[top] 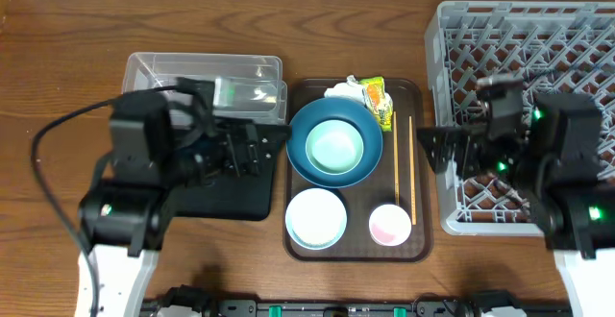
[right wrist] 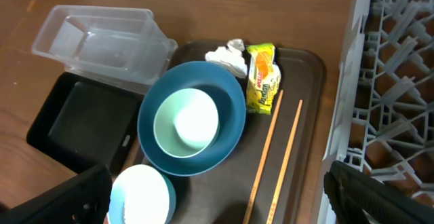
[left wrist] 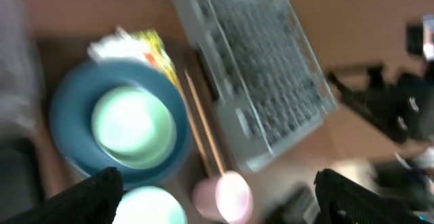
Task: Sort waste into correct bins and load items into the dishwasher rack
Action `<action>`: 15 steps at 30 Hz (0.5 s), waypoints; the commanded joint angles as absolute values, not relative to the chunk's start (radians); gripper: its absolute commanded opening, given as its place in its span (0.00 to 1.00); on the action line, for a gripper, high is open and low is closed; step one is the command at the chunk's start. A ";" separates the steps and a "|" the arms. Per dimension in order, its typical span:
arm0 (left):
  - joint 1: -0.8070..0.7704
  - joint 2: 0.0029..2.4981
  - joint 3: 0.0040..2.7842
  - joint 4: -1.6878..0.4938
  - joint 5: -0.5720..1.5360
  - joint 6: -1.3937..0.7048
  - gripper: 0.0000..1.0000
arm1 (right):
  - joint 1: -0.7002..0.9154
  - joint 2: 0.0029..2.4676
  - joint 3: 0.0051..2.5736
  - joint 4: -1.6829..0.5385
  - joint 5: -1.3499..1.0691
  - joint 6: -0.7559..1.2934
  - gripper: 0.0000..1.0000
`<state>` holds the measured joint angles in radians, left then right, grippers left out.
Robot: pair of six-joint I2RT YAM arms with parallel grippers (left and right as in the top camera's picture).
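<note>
Both arms are raised well above the tabletop [top: 58, 48], facing each other across the brown serving tray [right wrist: 308, 68].

My left claw [left wrist: 217, 182] is spread wide with nothing between its fingers. It hangs over the black tray [right wrist: 74, 125], and the clear tub [top: 144, 63] is just beyond that tray, touching it. Ahead of this claw and a little to its left sits the dark-blue bowl [right wrist: 234, 119] with the mint-green bowl [right wrist: 186, 123] nested inside it. The pink cup [top: 390, 224] is nearly straight ahead and close, and the white bowl [top: 316, 217] shows at the near left edge. This wrist feed is blurred.

My right claw [right wrist: 217, 176] is also wide open and empty, and it hovers over the near edge of the dishwasher rack [top: 577, 48], beside the serving tray. The rack wall fills this claw's right side. The chopsticks [top: 413, 173] lie side by side just ahead of it, running away from the claw. Farther ahead, the snack wrapper [right wrist: 262, 78] lies at the far tips of the chopsticks, with the crumpled tissue [right wrist: 227, 58] touching it on the left, both against the blue bowl's far rim.

The wrapper carries red lettering on yellow, but I cannot read it. I see no other writing I can read.
</note>
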<state>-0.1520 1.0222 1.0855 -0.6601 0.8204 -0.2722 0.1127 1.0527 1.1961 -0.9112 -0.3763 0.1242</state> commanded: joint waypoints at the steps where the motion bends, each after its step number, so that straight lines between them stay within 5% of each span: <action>1: -0.265 1.069 1.096 -0.717 0.839 -0.236 0.91 | 0.084 1.085 1.223 -0.902 -0.337 0.200 0.99; 9: -0.810 1.210 1.096 -0.757 0.236 -0.239 0.75 | 0.020 1.102 1.223 -0.900 -0.311 0.300 0.99; 15: -1.018 1.411 1.096 -0.656 0.106 -0.273 0.73 | 0.020 1.102 1.223 -0.930 -0.311 0.300 0.99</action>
